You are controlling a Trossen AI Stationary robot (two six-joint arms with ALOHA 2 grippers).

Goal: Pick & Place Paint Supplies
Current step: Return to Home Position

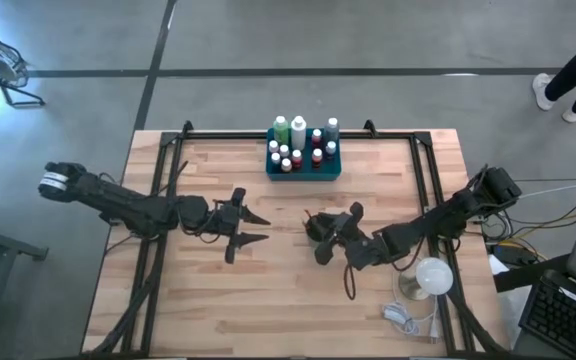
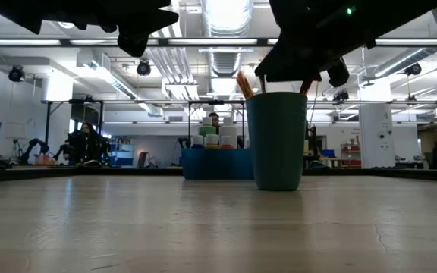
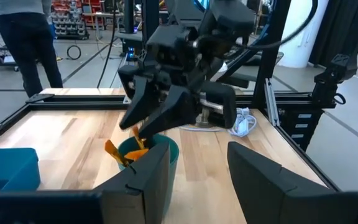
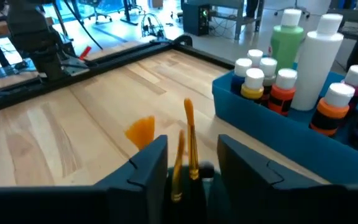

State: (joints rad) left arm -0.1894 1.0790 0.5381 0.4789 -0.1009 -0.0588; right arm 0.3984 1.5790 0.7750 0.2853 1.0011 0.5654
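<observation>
Paintbrushes [image 4: 189, 124]: orange-yellow, thin. They stand handle-down in the dark green cup [image 2: 278, 144], long axes near vertical with a slight lean. Their upper ends show above the rim in the low view.

The cup sits upright on the tabletop [image 1: 268, 310], a little right of centre and nearer than the tray.

Right gripper [image 1: 320, 235]: directly over the cup. Its fingers are spread with the brush handles loose in the gap and nothing clamped.

Left gripper [image 1: 258, 228]: just left of the cup and pointing toward it. Its fingers are parted and empty.

Teal tray [image 1: 303, 175]: at the far middle edge, well apart from both grippers.

Paint bottles [image 1: 298, 145]: packed upright in the tray, white caps up. A tall green one and a tall white one stand at its far side.
</observation>
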